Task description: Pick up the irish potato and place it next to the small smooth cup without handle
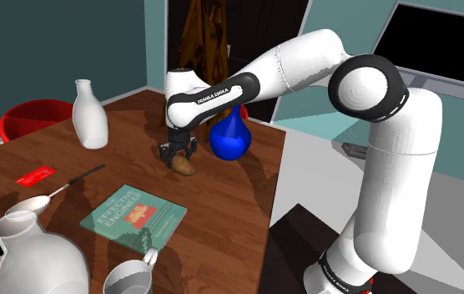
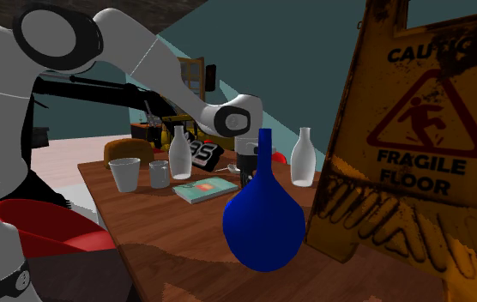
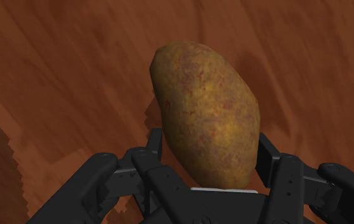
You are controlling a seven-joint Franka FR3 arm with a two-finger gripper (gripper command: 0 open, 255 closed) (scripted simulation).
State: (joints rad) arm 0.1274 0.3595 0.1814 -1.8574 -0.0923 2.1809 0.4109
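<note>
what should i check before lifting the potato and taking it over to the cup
1. Grip: the gripper fingers press both sides of the potato: ok
2. Potato off the table: it looks to rest on the wood: not ok
3. Side clearance: the blue vase stands close beside the gripper: not ok
4. Goal found: the white handleless cup stands far off in the second exterior view: ok
5. Free spot by the cup: a grey mug takes one side, the other: cannot tell

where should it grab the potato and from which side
Across the narrow middle of the potato, coming straight down from above. It lies flat on the table with its rounded long sides exposed, and the gripper hangs right over it.
</note>
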